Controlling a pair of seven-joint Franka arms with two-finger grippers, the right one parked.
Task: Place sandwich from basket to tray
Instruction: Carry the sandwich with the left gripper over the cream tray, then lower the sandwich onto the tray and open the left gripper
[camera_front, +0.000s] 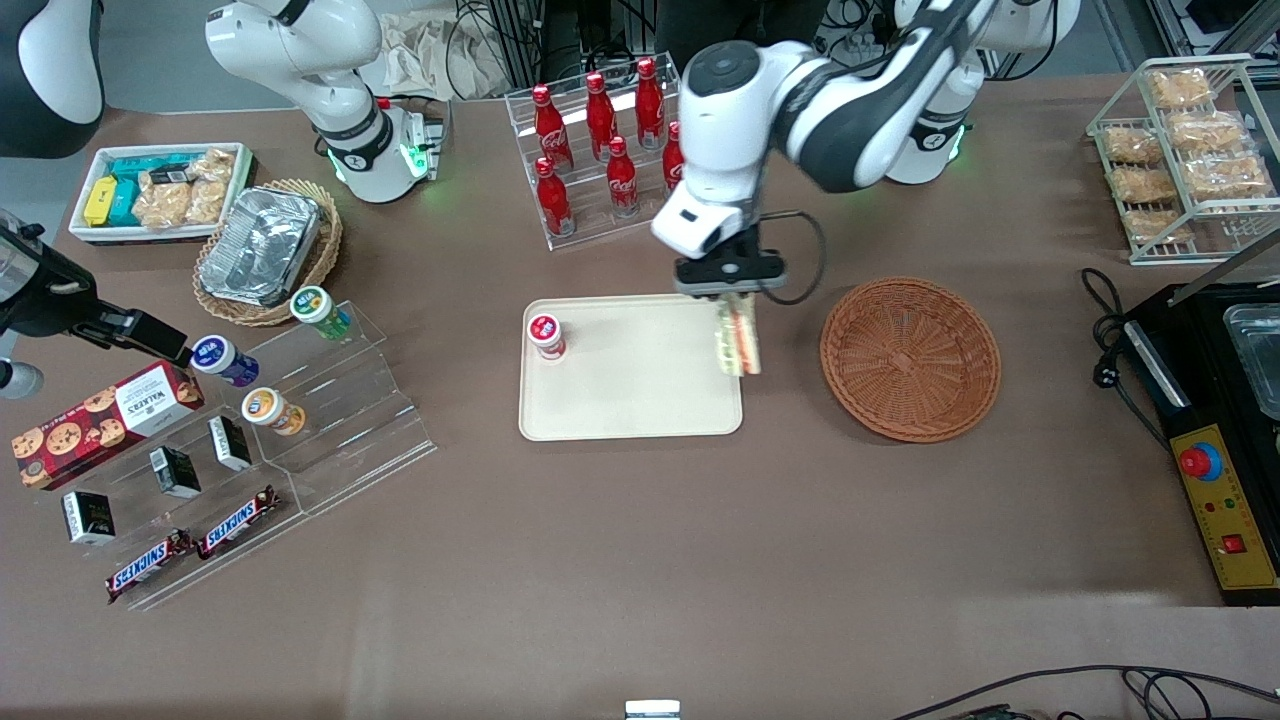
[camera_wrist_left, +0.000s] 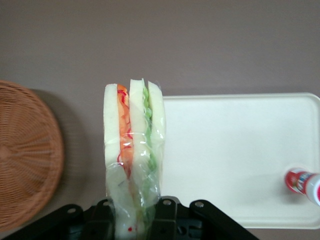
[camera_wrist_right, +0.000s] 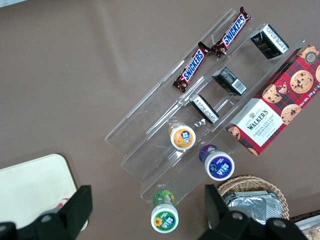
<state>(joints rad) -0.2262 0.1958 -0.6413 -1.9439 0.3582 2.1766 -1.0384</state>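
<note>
The sandwich (camera_front: 739, 341) is already out of the basket (camera_front: 910, 358), clamped upright in my tool (camera_front: 731, 295) and hanging over the tray's (camera_front: 630, 400) edge nearest that basket, so I judge what's left is shifting inward, lowering and letting go, clear of the small red-capped bottle (camera_front: 545, 335)

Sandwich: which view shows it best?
The left wrist view: the sandwich stands large in it, layers clear, held in the tool. The front view shows it small at the tray edge; the right wrist view misses it.
</note>
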